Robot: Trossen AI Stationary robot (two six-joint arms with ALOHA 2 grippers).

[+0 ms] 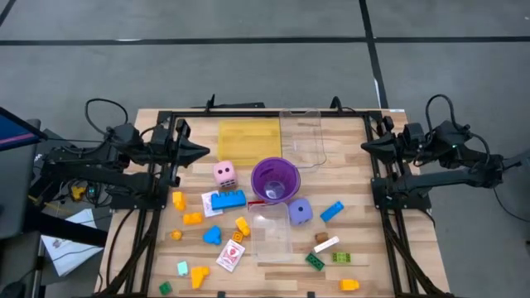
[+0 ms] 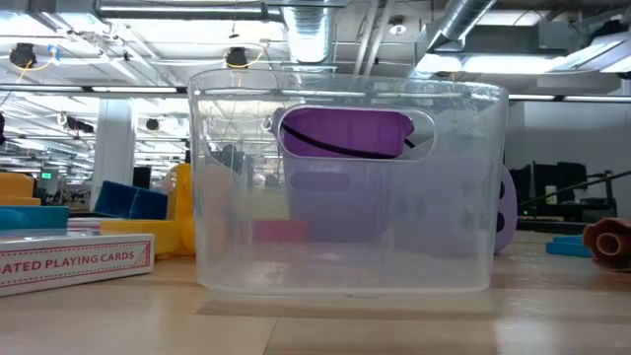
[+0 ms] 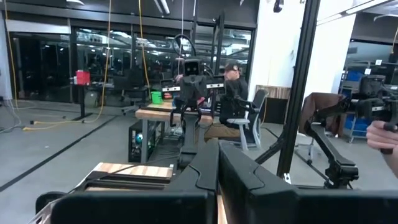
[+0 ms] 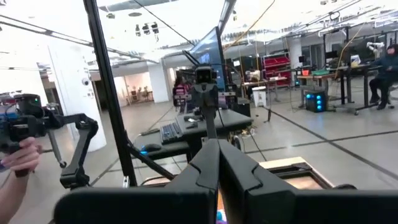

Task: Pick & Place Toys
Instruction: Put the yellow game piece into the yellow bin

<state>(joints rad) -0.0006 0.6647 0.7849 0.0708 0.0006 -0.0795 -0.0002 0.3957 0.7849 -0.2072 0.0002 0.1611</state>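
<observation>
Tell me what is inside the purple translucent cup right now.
From above, the purple translucent cup shows only a pale patch at its bottom; no toy shape stands out. The low view sees it through the clear plastic tray, so its lower inside is blurred and cannot be checked.

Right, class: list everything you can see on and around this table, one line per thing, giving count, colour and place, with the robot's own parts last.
Table: one, light wood, centre.
Yellow tray: one, far edge, left of the clear tray.
Clear tray: one, far edge.
Clear bin: one, near the front, below the cup.
Cup: one, purple translucent, middle.
Pink die: one, left of the cup.
Purple die: one, right of the bin.
Bricks: many; yellow, orange, blue, green; scattered across the front half.
Card pack: one, white-red, front left.
Left gripper: one, dark, shut, parked at the left edge.
Right gripper: one, dark, shut, parked at the right edge.
</observation>
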